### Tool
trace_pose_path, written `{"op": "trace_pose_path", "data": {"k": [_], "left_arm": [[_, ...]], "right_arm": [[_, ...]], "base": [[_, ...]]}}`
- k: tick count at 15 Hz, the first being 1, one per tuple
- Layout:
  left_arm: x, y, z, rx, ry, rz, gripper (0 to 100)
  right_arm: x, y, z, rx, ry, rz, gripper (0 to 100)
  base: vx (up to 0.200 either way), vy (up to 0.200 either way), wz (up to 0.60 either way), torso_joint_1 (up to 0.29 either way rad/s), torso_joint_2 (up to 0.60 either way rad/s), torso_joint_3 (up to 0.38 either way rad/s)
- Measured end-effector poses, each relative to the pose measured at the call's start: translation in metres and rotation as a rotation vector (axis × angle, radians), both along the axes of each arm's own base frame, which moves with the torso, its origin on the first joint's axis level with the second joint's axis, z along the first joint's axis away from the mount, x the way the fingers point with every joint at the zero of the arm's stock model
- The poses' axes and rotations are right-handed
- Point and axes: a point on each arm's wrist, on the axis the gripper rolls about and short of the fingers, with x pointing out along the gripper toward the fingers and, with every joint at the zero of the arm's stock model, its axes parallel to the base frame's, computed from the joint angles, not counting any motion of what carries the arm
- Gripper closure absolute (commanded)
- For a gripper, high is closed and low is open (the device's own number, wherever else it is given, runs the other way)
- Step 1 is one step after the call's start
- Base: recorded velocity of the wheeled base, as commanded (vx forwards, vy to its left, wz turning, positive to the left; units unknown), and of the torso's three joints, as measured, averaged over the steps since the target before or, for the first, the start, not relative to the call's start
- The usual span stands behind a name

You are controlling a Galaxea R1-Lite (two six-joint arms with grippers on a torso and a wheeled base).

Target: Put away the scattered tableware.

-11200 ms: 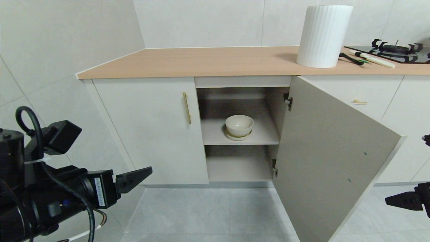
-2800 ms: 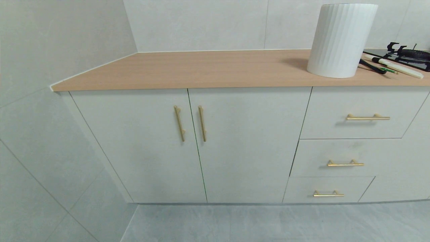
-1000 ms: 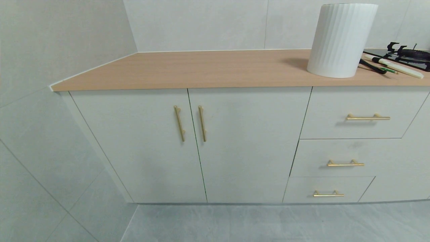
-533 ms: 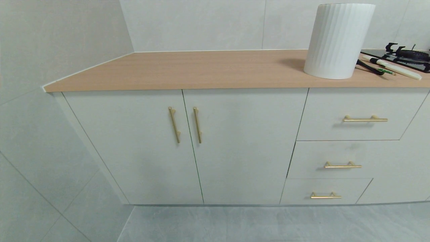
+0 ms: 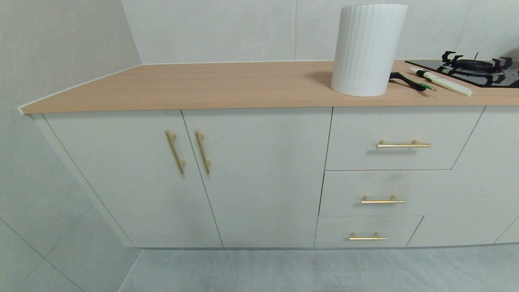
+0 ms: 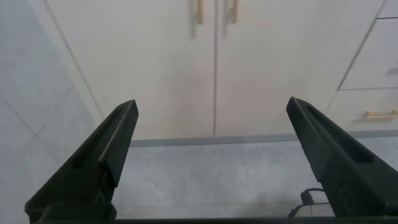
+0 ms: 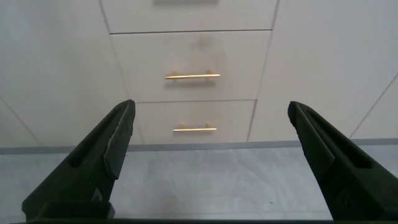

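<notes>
Cabinet doors sit closed under the bench, and we see left end effector and right end effector spread wide, empty.

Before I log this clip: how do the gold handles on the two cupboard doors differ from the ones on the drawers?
The door handles run up and down; the drawer handles lie level. The door handles sit side by side, close together; the drawer handles are stacked one above another, well apart. There are two door handles and three drawer handles. Both kinds are slim gold bars.
</notes>
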Motion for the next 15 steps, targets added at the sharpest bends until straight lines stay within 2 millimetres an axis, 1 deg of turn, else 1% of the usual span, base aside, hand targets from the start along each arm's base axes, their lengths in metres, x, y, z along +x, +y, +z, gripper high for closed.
{"op": "trace_pose_path", "data": {"k": [4, 12, 15], "left_arm": [[0.0, 0.0, 0.0, -0.001, 0.0, 0.0, 0], [0.0, 0.0, 0.0, -0.006, 0.001, 0.0, 0], [0.0, 0.0, 0.0, -0.006, 0.001, 0.0, 0]], "right_arm": [[0.0, 0.0, 0.0, 0.0, 0.0, 0.0, 0], [-0.0001, 0.0, 0.0, 0.003, -0.001, 0.002, 0], [0.0, 0.0, 0.0, 0.003, -0.001, 0.0, 0]], "base": [[0.0, -0.2, 0.0, 0.0, 0.01, 0.004], [0.0, 0.0, 0.0, 0.0, 0.0, 0.0], [0.2, 0.0, 0.0, 0.002, 0.0, 0.001]]}}
